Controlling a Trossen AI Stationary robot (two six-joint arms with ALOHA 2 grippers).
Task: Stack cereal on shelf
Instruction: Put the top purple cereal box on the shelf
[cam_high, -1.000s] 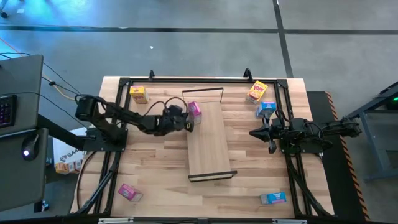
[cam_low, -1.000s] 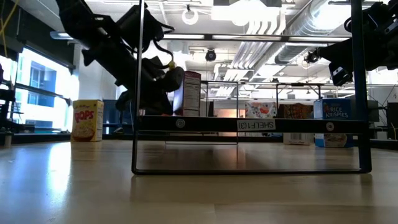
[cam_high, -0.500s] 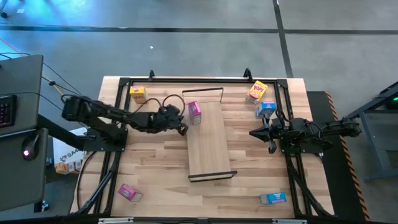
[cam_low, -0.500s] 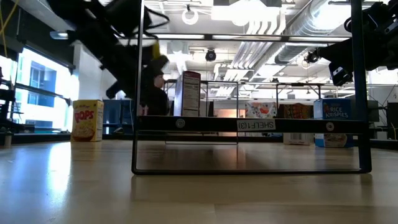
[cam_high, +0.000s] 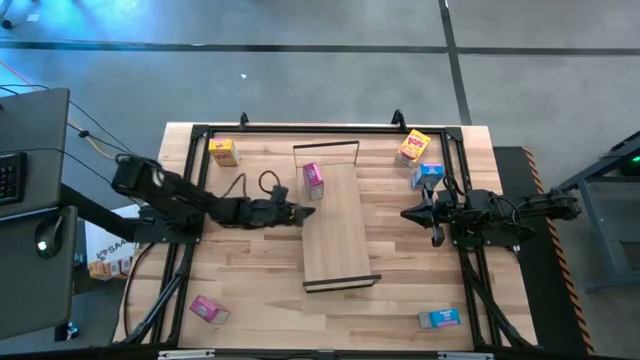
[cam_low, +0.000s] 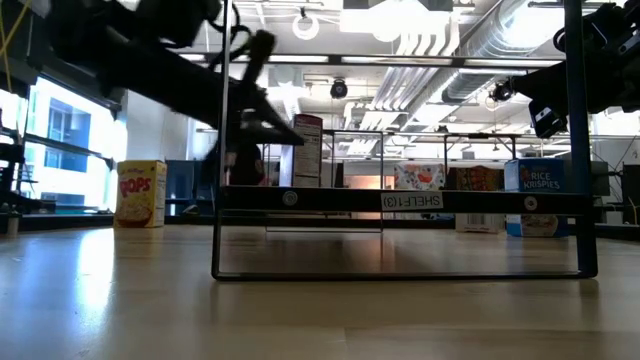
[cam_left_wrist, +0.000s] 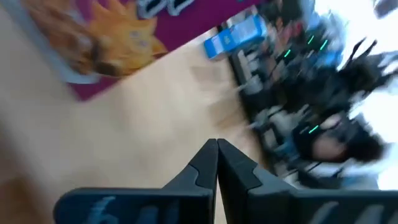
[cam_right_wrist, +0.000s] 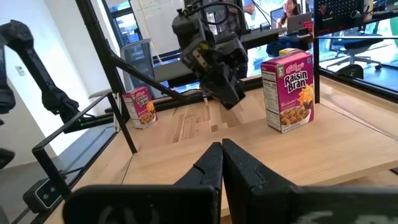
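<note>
A pink cereal box (cam_high: 313, 180) stands upright on the far end of the pale shelf plank (cam_high: 335, 235); it also shows in the low view (cam_low: 307, 150) and the right wrist view (cam_right_wrist: 286, 93). My left gripper (cam_high: 306, 211) is shut and empty, hovering by the shelf's left edge just nearer than that box (cam_left_wrist: 106, 43). My right gripper (cam_high: 404, 213) is shut and waits right of the shelf. Lying or standing on the tabletop are two yellow boxes (cam_high: 223, 152) (cam_high: 414, 146), two blue boxes (cam_high: 428, 175) (cam_high: 439, 319) and a second pink box (cam_high: 208, 309).
Thin black frames rise at the shelf's far end (cam_high: 326, 146) and near end (cam_high: 341, 284). Black rails (cam_high: 185, 200) (cam_high: 468, 270) run along the table's left and right sides. A desk with a keyboard (cam_high: 10, 175) stands left of the table. People sit in the room beyond (cam_right_wrist: 289, 9).
My left gripper has drawn away from the pink box, first back toward the table's left, then toward the near edge and higher, its arm stretching flatter. The pink box stays upright on the shelf's far end. My right arm has kept still.
</note>
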